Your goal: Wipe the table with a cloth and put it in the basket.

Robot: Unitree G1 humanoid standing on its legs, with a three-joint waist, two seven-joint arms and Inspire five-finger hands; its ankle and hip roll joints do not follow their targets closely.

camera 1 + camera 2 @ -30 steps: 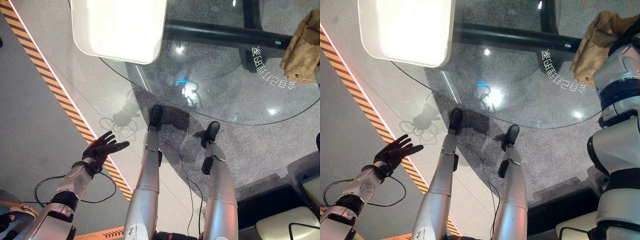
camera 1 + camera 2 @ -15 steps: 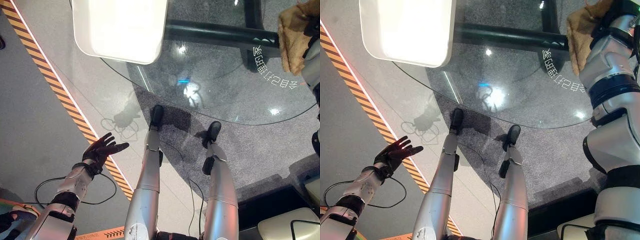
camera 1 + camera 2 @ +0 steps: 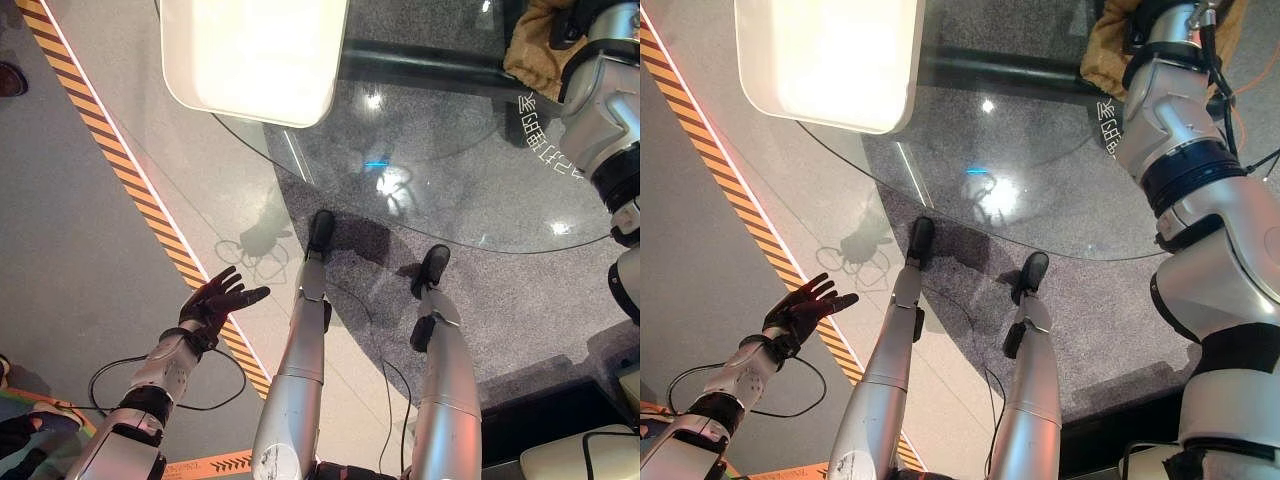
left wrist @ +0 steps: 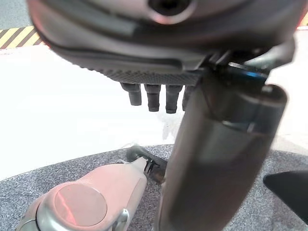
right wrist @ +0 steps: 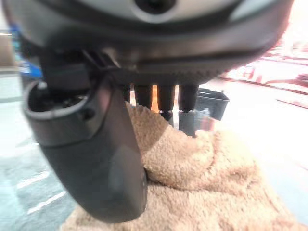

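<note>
1. Right wrist view first: my right hand [image 5: 96,144] is on the tan cloth [image 5: 202,183], thumb and fingers [image 5: 185,118] closed into the pile, so it is gripping the cloth.
2. From the head views, I see the right arm stretched out long and far, across the glass table [image 3: 470,190], with the cloth [image 3: 1105,45] bunched at the far right by the wrist.
3. I can see the cloth [image 3: 535,45] over the table's far right part; whether it touches the glass I cannot tell.
4. Past the fingers in the right wrist view, I make out a dark basket [image 5: 211,102] beyond the cloth.
5. Left arm now: it hangs low on the near left, forearm angled out over the floor, well apart from the table.
6. My left hand [image 3: 215,300] points down with fingers spread and relaxed, holding nothing.
7. Left wrist view agrees: fingers [image 4: 153,96] straight in a row, thumb standing out, nothing between them.
8. A white rounded tub [image 3: 255,55] sits at the far left, overlapping the glass table's edge.
9. A yellow-and-black striped line [image 3: 130,180] runs along the floor on the left, passing just beside the left hand.
</note>
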